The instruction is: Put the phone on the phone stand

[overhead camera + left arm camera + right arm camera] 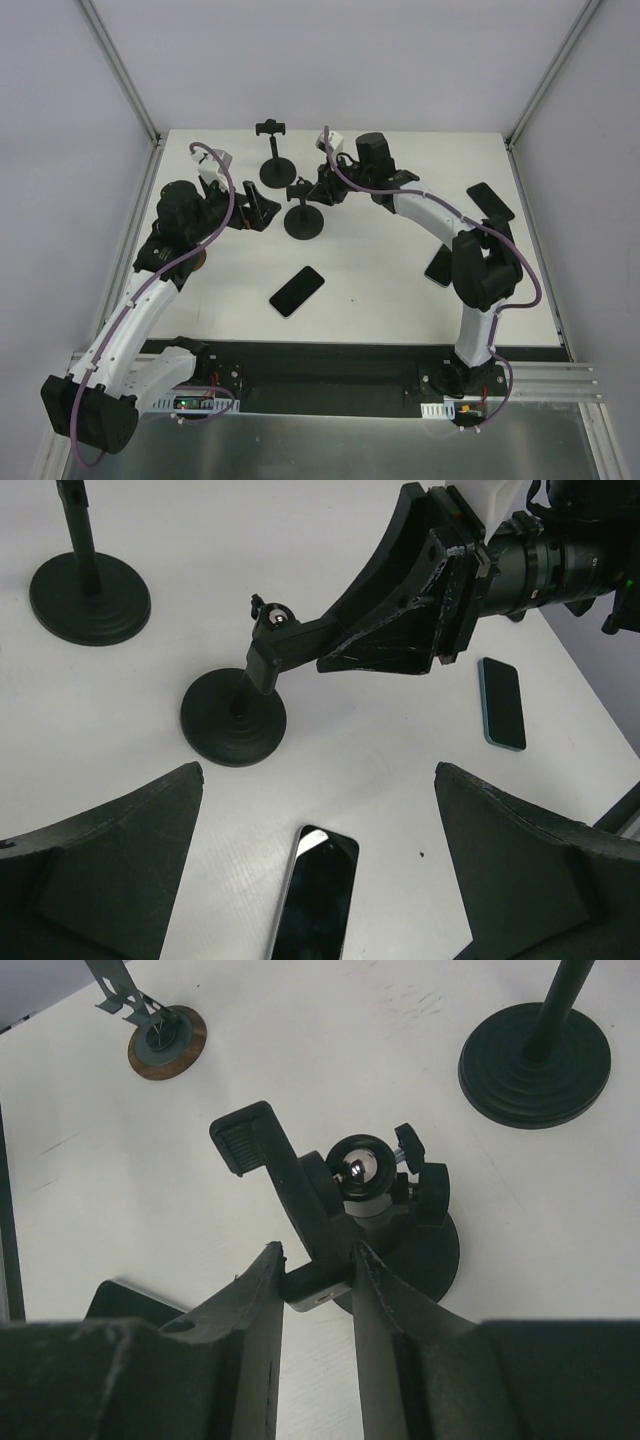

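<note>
A black phone point(297, 290) lies flat and empty-handed in the middle of the white table; it also shows in the left wrist view point(318, 892). A black phone stand point(303, 208) with a round base stands behind it. My right gripper point(322, 186) is shut on the stand's clamp bracket point(300, 1205), with its fingers point(262, 1305) pressing the bracket's lower end. My left gripper point(255, 210) is open and empty, hovering left of the stand, with the phone between its fingers point(110, 860) in its own view.
A second black stand point(275, 155) stands at the back. Another phone point(490, 203) lies at the right edge, one more point(438, 266) under my right arm. A teal-edged phone point(502, 702) shows in the left wrist view. A small brown-based holder point(160, 1035) sits far left.
</note>
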`<state>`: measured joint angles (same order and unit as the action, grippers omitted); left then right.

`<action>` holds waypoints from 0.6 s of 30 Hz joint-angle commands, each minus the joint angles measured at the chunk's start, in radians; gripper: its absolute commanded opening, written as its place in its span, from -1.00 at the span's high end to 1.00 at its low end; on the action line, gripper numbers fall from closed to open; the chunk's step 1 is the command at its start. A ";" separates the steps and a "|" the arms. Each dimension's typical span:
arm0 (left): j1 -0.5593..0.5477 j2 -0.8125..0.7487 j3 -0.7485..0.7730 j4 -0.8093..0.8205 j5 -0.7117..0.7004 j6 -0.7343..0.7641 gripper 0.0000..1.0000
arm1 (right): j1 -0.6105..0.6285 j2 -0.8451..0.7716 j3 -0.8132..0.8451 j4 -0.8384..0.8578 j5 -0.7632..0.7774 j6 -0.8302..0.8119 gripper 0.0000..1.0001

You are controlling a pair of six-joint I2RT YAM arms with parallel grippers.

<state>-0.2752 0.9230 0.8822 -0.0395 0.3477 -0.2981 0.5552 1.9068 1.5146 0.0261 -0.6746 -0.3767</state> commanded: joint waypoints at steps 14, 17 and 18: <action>-0.150 0.094 0.059 -0.290 -0.049 0.080 -0.98 | -0.026 -0.239 -0.057 -0.052 0.027 -0.004 -0.93; -0.211 0.121 0.009 -0.345 -0.079 0.100 -0.98 | -0.067 -0.282 -0.093 -0.031 0.026 0.038 -0.93; -0.235 0.144 0.009 -0.373 -0.108 0.109 -0.96 | -0.081 -0.290 -0.105 -0.005 0.015 0.050 -0.93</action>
<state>-0.4416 1.0298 0.9356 -0.2901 0.2882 -0.2157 0.5282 1.7054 1.4471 -0.0341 -0.6472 -0.3790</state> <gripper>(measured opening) 0.992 0.961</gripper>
